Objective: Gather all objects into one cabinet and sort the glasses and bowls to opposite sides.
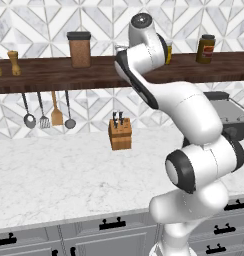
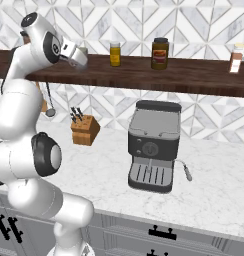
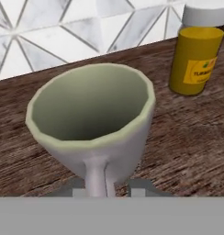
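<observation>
Gripper [image 3: 106, 187] at the dark wooden wall shelf [image 3: 187, 137], jaws narrowed on either side of the handle of a grey mug [image 3: 93, 117] with pale green inside, standing upright beside a yellow spice jar [image 3: 195, 57].

1. Grey mug [image 3: 93, 124], pale green inside, upright on the dark wooden wall shelf [image 3: 187, 137], mouth open and empty.
2. Rim faintly faceted, walls tapering toward the base; thin grey handle on the near side, running down the wall toward the bottom of the hand view.
3. Stands near the shelf's front portion, with the tiled wall beyond the shelf's back edge.
4. In the right base view, just a sliver of the same mug [image 2: 83, 50] seen atop the shelf, largely hidden behind the robot's hand.
5. Sits apart from a yellow spice jar further along the shelf, not touching it.
</observation>
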Robot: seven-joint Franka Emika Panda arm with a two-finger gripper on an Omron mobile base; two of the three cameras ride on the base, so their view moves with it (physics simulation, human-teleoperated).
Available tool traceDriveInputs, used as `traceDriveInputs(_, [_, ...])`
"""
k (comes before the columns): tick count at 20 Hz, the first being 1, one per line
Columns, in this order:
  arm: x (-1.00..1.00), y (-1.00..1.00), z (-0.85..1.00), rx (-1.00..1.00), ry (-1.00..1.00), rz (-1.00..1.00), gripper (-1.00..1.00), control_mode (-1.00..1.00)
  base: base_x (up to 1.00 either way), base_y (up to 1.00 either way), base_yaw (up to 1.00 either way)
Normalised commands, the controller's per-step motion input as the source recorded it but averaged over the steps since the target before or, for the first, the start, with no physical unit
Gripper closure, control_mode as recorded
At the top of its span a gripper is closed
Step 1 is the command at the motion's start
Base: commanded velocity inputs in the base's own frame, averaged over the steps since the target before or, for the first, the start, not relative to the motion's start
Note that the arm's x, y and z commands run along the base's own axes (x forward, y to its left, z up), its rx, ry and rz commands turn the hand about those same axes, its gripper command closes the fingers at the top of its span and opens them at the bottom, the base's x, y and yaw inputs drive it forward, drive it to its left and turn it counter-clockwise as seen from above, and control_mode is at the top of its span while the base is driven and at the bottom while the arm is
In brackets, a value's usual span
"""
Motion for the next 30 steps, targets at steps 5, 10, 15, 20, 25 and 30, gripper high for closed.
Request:
traceDriveInputs(5, [0.05, 0.00, -0.11, 0.00, 0.00, 0.02, 1.00, -1.00, 0.00, 0.00, 0.00])
traceDriveInputs(10, [-0.21, 0.00, -0.07, 0.00, 0.00, 0.03, 1.00, -1.00, 0.00, 0.00, 0.00])
traceDriveInputs(15, [-1.00, 0.00, 0.08, 0.00, -0.14, 0.00, 1.00, -1.00, 0.00, 0.00, 0.00])
traceDriveInputs(20, [-1.00, 0.00, 0.11, 0.00, -0.20, 0.00, 1.00, -1.00, 0.00, 0.00, 0.00])
traceDriveInputs(25, [-1.00, 0.00, 0.09, 0.00, -0.17, 0.00, 1.00, -1.00, 0.00, 0.00, 0.00])
traceDriveInputs(30, [-1.00, 0.00, 0.17, 0.02, -0.01, 0.00, 1.00, -1.00, 0.00, 0.00, 0.00])
